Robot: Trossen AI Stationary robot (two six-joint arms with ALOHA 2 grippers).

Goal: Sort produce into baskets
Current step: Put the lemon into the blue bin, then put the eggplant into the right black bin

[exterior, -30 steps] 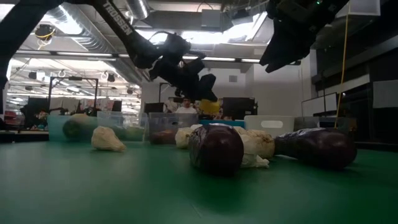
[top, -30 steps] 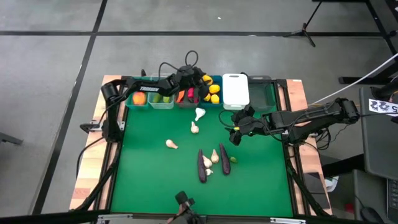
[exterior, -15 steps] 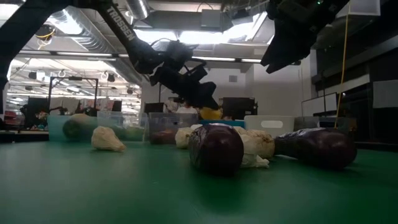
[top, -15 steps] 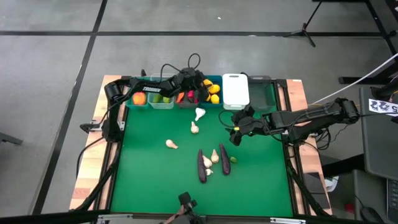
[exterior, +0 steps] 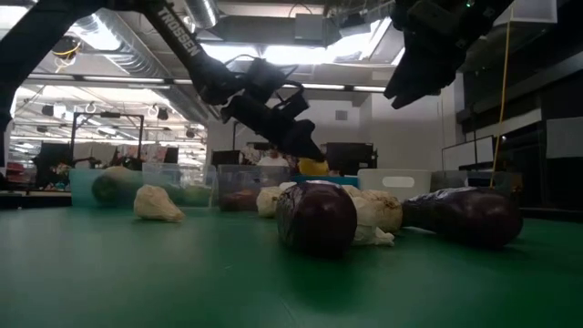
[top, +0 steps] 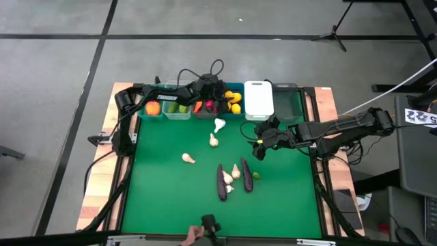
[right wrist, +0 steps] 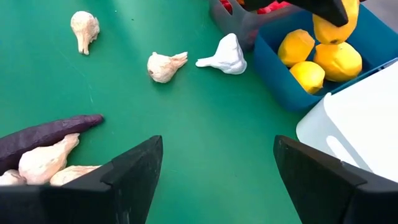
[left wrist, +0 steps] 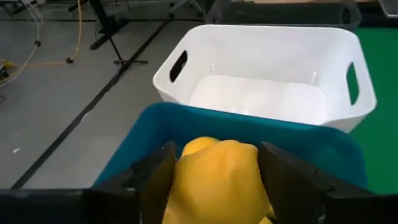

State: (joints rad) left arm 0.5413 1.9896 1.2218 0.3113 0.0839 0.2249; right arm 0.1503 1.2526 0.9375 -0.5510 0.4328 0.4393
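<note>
Left gripper (left wrist: 214,180) clamped on a lemon (left wrist: 217,177) over the blue bin (left wrist: 249,134)

We saw the lemon pinched between the left gripper's fingers, hanging just above the blue bin, which already held three lemons (right wrist: 320,59) in the right wrist view. We judged the step in hand to be the drop: the next move called for parting the jaws so the lemon would fall among the others, clear of the white bin (left wrist: 267,81) beside it. The right gripper (top: 260,145) waited with jaws wide apart over the green worktop (top: 171,191), near the garlic (top: 213,140) and eggplants (top: 220,183) left to sort. The left wrist view showed us the white bin empty; the high view alone showed the whole row of bins, and the low view hid part of that row behind an eggplant up close.
</note>
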